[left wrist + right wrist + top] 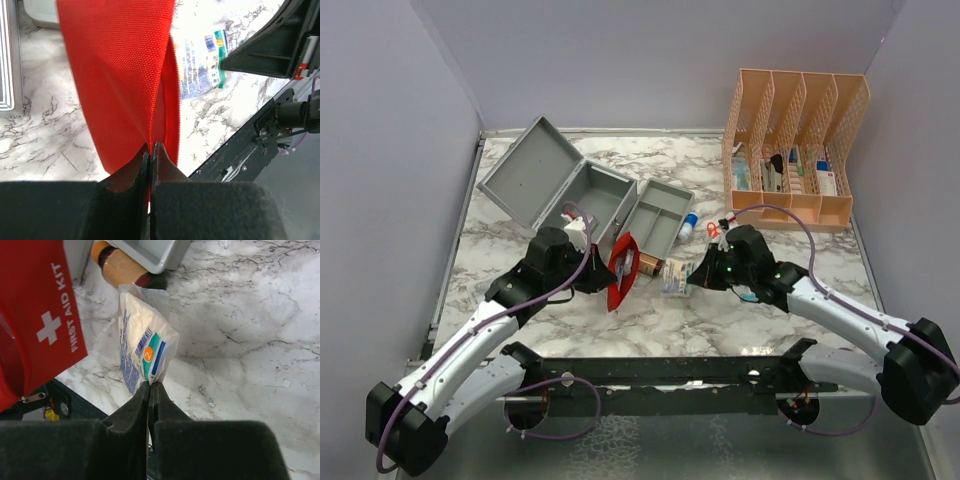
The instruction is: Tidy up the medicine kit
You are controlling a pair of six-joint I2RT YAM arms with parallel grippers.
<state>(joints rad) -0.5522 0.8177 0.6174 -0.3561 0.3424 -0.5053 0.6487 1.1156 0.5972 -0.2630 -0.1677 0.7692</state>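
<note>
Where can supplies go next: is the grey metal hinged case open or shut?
Open: the top view shows the grey metal case with its lid tilted back, exposing the interior.

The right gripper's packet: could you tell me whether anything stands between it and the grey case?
Yes: the red pouch, held upright by the left gripper, and a brown bottle stand between packet and case.

White marble table [750, 300], grey veins all over. Carrying the open grey medicine kit [560, 185] at back left, divided tray [658, 215] just beside it. Over at back right, peach slotted organizer [798, 150]; between, small blue-capped bottle [689, 225] and red-handled scissors [713, 229].
</note>
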